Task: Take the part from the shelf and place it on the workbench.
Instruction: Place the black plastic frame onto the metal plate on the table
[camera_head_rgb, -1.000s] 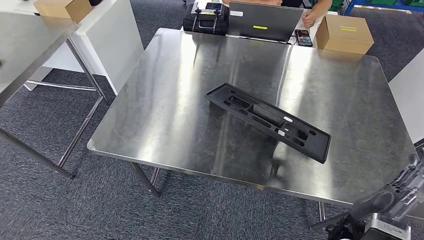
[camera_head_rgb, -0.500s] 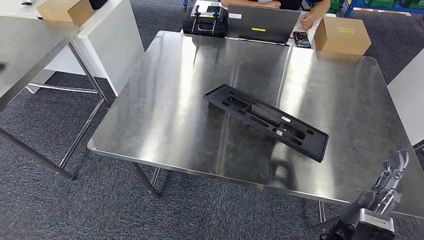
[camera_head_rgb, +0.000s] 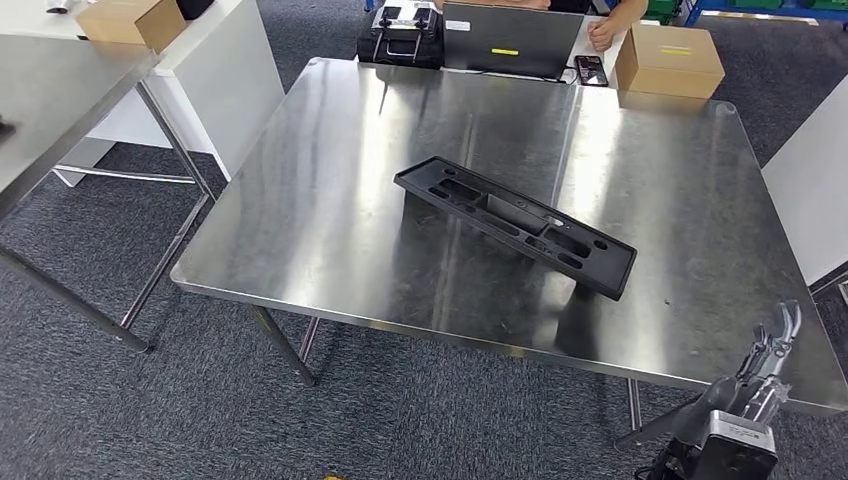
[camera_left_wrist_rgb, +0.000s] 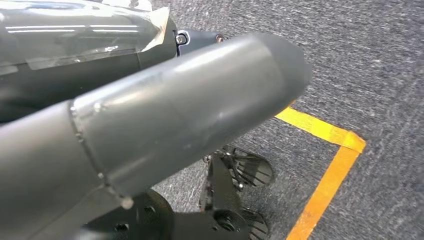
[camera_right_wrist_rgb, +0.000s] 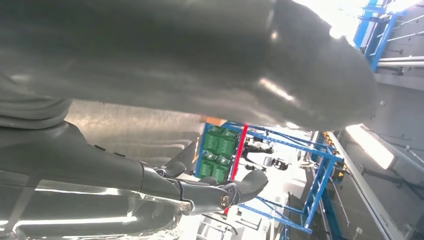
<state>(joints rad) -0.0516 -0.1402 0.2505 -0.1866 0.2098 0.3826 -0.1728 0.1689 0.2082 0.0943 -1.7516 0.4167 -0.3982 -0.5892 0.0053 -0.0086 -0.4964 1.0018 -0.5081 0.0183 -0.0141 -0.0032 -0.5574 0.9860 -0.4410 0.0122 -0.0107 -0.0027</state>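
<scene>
- The part, one long black slotted panel, lies flat on the steel workbench, roughly at the middle of the top and set diagonally across it; nothing touches it.
- Judged from that, the placing looks done: the part is on the workbench and free of both hands. What is left, if anything, appears to be only clearing the arm away.
- The right hand hangs at the near right corner of the workbench, well apart from the part, fingers apart and holding nothing.
- The left hand shows in its wrist view over grey carpet with yellow floor tape; whether its fingers are apart or together, I cannot tell.
- Counted: one part, one workbench.
- At the far edge of the workbench stand one laptop, one black case, one phone and one cardboard box, with a person's hand beside them.
- A second cardboard box sits on a white table left of the workbench.
</scene>
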